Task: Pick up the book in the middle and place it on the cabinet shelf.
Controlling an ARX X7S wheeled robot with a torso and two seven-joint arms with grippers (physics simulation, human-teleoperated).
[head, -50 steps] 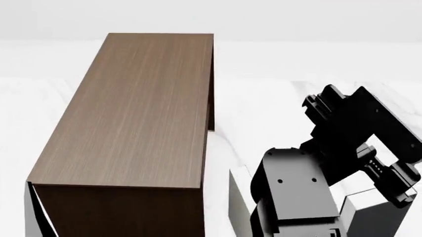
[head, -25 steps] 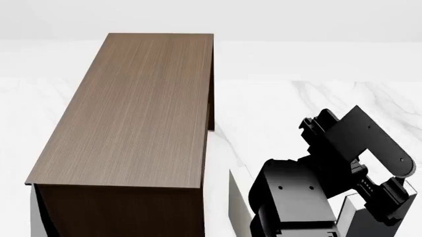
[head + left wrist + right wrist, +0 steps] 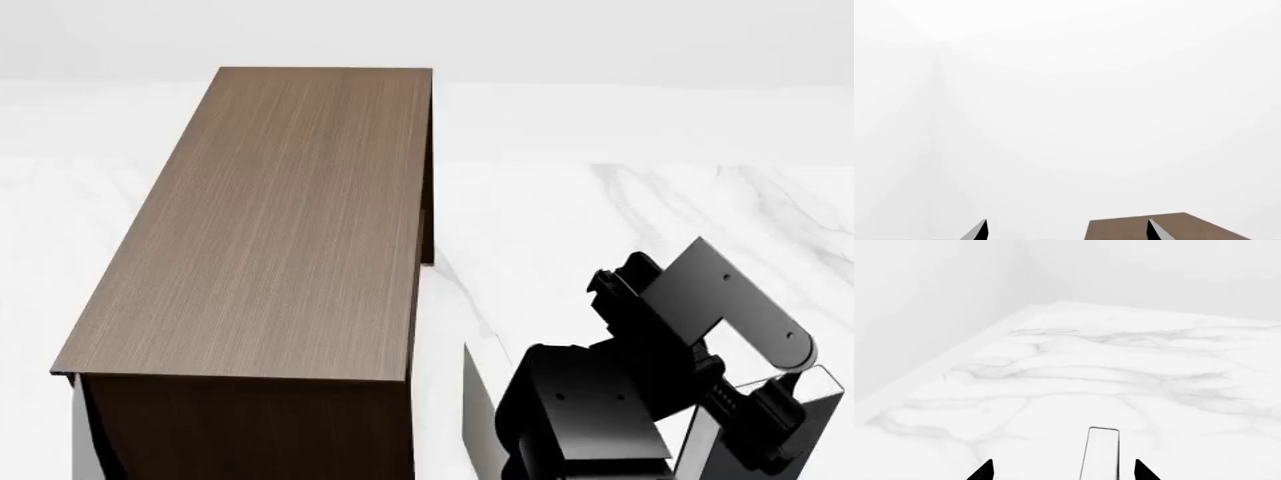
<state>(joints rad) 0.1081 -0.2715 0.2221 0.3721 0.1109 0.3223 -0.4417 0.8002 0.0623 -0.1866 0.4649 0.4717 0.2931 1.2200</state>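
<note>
The cabinet shelf [image 3: 267,230] is a long dark brown block with a lighter flat top, at the left of the head view. One corner of it shows in the left wrist view [image 3: 1121,230]. My right arm [image 3: 627,390] is bent low at the bottom right. The right gripper [image 3: 1064,472] is open, its tips wide apart. A narrow upright white slab with thin dark edges [image 3: 1101,452] stands between and beyond them; I cannot tell if it is the book. A charcoal cover shows at the right edge of the head view. My left gripper [image 3: 1066,234] is open and empty, facing a blank wall.
An off-white book edge [image 3: 481,415] stands just left of my right arm, close to the cabinet's near corner. A dark-covered book with white page edges shows behind the arm at the right edge. White marble surface [image 3: 1121,370] stretches ahead to a pale wall.
My right arm has dropped lower and drawn in toward the bottom right of the head view. The cabinet has not moved.
</note>
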